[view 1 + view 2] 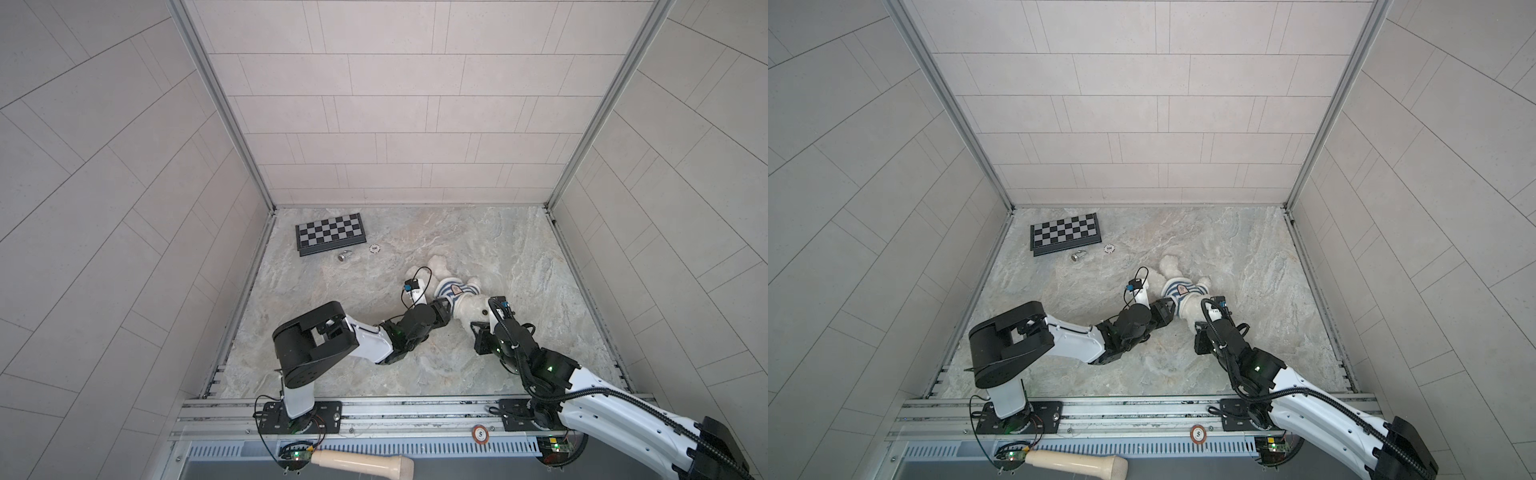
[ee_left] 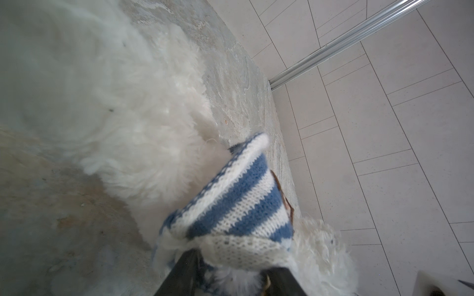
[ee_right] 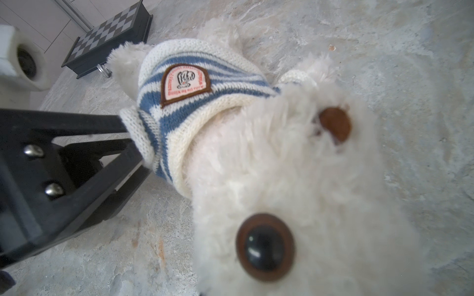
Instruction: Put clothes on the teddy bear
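On the marble tabletop [image 1: 540,249], the left gripper [image 1: 445,311] is clamped on a sleeve of the blue-and-white striped sweater [image 1: 453,290]. The white teddy bear [image 1: 467,309] wearing it lies mid-tabletop, head nearest. The right gripper [image 1: 475,328], jaws together, sits at its head.

Open table [image 1: 523,249] beyond teddy bear [image 1: 467,311], chessboard [image 1: 330,233] far-left corner

Fluffy plush teddy bear [image 3: 269,164], knitted striped shirt [image 3: 164,123], matt stone-look tabletop [image 3: 123,256], glossy eye [image 3: 265,247]
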Available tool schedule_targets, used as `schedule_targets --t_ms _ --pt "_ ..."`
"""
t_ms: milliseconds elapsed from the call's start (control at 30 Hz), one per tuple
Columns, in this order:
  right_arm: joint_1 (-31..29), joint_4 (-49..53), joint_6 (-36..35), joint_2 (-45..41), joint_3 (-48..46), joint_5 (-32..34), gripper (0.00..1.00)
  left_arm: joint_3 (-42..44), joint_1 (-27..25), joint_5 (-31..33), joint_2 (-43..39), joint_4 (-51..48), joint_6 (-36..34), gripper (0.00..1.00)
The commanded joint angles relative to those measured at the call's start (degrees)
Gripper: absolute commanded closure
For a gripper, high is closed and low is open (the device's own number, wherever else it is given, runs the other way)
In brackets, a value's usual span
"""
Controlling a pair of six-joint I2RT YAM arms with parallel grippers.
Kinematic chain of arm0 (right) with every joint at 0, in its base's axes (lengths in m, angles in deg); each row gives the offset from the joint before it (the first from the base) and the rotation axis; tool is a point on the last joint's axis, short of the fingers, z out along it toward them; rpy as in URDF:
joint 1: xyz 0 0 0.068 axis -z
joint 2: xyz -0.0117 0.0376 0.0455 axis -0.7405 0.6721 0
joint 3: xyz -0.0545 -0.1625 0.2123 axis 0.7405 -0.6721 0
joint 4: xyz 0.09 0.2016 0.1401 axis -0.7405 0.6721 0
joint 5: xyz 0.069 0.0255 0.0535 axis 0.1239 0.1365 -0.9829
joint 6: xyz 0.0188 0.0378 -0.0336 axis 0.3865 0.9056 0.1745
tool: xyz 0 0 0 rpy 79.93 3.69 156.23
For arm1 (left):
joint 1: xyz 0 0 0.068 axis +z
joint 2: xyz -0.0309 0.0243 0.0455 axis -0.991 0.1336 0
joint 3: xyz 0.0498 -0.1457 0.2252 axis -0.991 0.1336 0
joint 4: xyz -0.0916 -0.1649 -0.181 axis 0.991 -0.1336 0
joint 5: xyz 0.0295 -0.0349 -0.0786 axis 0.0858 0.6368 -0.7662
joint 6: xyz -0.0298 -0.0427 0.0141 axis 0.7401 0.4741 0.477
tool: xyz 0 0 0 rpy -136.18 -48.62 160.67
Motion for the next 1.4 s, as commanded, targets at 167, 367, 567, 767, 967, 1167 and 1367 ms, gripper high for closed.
schedule_targets --t_ms 167,367,567,767,967,1167,1367 --pt "-0.2 -2.6 -0.4 -0.3 -0.1 -0.6 1.0 -1.7 1.1 -1.4 3.2 2.5 -1.1 0.68" --pt "-0.2 -2.4 -0.6 -0.3 0.1 -0.6 1.0 -0.6 1.5 -2.8 1.6 2.5 -3.2 0.81" --pt "-0.2 -1.8 -1.0 0.0 0.3 -0.5 1.0 -0.2 2.5 -5.5 -0.8 0.8 -6.7 0.77" --pt "-0.3 -1.4 -0.9 0.0 0.2 -0.4 1.0 -1.3 4.0 -9.0 0.4 2.3 -6.5 0.61" --pt "-0.2 -1.2 -1.0 -0.1 -0.1 -0.4 1.0 -2.3 4.5 -9.2 1.9 3.6 -5.7 0.65" --pt "-0.2 -0.5 -1.0 -1.2 -0.5 -0.4 1.0 -2.4 5.4 -11.3 5.3 8.9 -1.9 0.63" --pt "-0.2 -0.1 -1.3 -1.8 -0.7 -0.3 1.0 -3.3 5.6 -12.3 8.2 12.7 1.3 0.68"
